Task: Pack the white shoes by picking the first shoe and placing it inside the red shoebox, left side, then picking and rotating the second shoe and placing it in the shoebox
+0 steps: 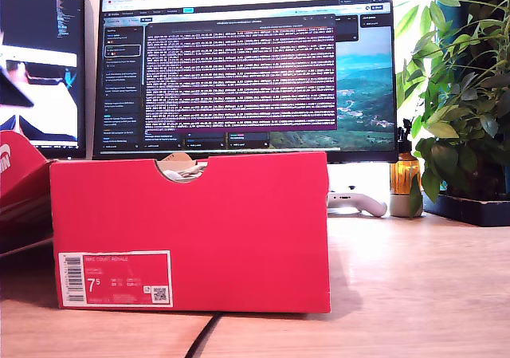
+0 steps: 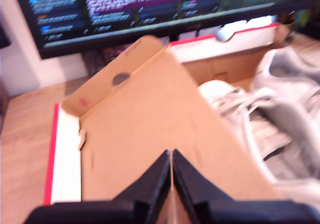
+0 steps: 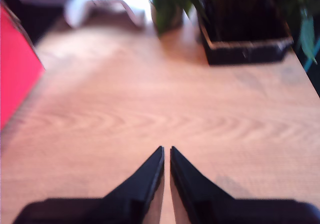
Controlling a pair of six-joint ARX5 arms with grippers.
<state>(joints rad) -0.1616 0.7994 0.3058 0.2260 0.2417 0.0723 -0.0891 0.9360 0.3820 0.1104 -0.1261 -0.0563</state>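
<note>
Red shoebox (image 1: 191, 230): nearest the exterior camera, standing on the wooden desk (image 1: 414, 294), barcode label facing the lens; something pale shows in the notch of its top edge.
Lid (image 1: 20, 182): red, at the exterior view's left edge, touching the box.
Background, exterior view: monitor (image 1: 243, 67) behind the box; white game controller (image 1: 358, 202), amber bottle (image 1: 405, 175) and potted plant (image 1: 462, 95) toward the exterior view's right.
First wrist view: my first gripper (image 2: 171, 159) has its black jaws pressed together with nothing between them, above a brown cardboard flap (image 2: 150, 134) of the box.
White shoes (image 2: 270, 124): both lie inside the box, beside the flap, laces up.
Second wrist view: my second gripper (image 3: 166, 156) is likewise closed on nothing, over bare desk, with the box's red wall (image 3: 15, 69) to one side and the plant's dark tray (image 3: 245, 29) beyond.
</note>
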